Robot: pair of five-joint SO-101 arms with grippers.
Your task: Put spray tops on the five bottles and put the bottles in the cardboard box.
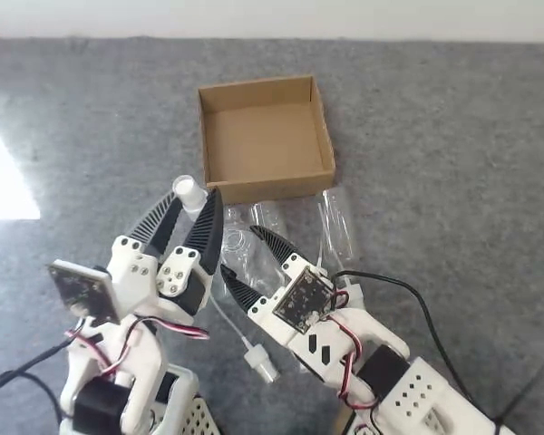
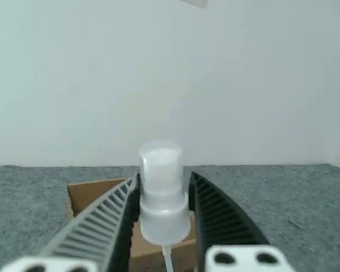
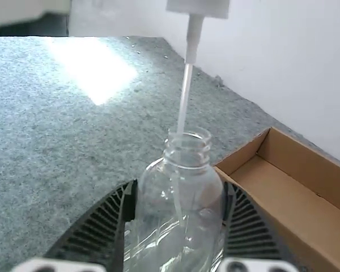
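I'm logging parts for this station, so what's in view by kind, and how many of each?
Brown cardboard box: 1
White plastic spray top: 2
Clear plastic bottle: at least 3; the arms may hide more
Total: at least 6

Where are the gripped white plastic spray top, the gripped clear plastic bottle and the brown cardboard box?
white plastic spray top [image 2: 161,195]: left wrist view, collar.
clear plastic bottle [image 3: 188,148]: right wrist view, threaded neck.
brown cardboard box [image 1: 272,188]: high view, near outer wall.
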